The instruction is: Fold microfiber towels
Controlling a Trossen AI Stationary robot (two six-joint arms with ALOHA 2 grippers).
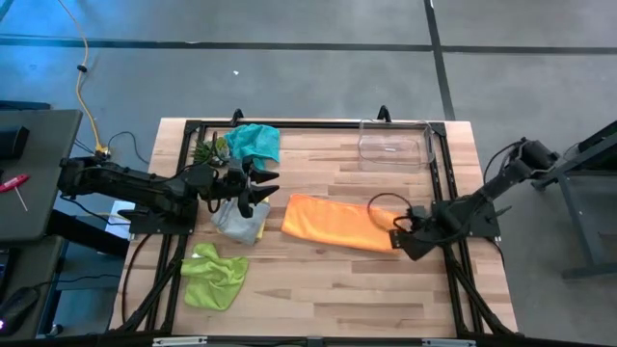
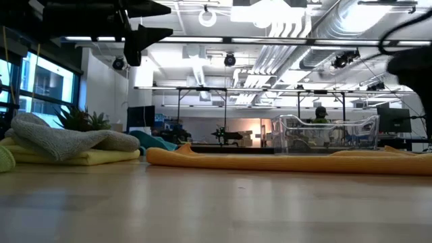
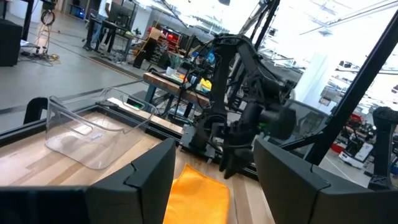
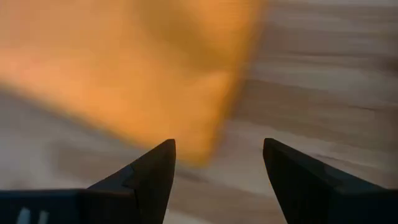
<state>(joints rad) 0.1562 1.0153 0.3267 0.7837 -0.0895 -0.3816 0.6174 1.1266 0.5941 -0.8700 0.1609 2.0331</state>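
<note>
Orange towel (image 1: 333, 223) — laid flat across the middle of the wooden table (image 1: 318, 289), folded into a long band; in the low view it is seen as a low strip (image 2: 283, 160).

Grey towel (image 1: 234, 218) — heaped on a yellow towel (image 1: 258, 229) at the table's left side, the yellow edge showing beneath it; the stack is also seen in the low view (image 2: 67, 142).

Teal towel (image 1: 255, 142) — crumpled at the far left corner, beside a small green plant-like object (image 1: 208, 149).

Lime green towel (image 1: 214, 276) — crumpled near the front left edge, apart from the others.

Clear plastic bin (image 1: 393, 145) — set at the far right of the table.

Left gripper (image 1: 262, 190) — held above the table just beside the grey and yellow stack, raised clear of the surface; its fingers (image 3: 149, 177) are parted and nothing is held between them.

Right gripper (image 1: 398, 227) — placed at the right end of the orange towel; the jaws are seen spread and empty, the fingers (image 4: 152, 171) close over the cloth's corner, though contact with it cannot be judged from the blurred wrist view.
</note>
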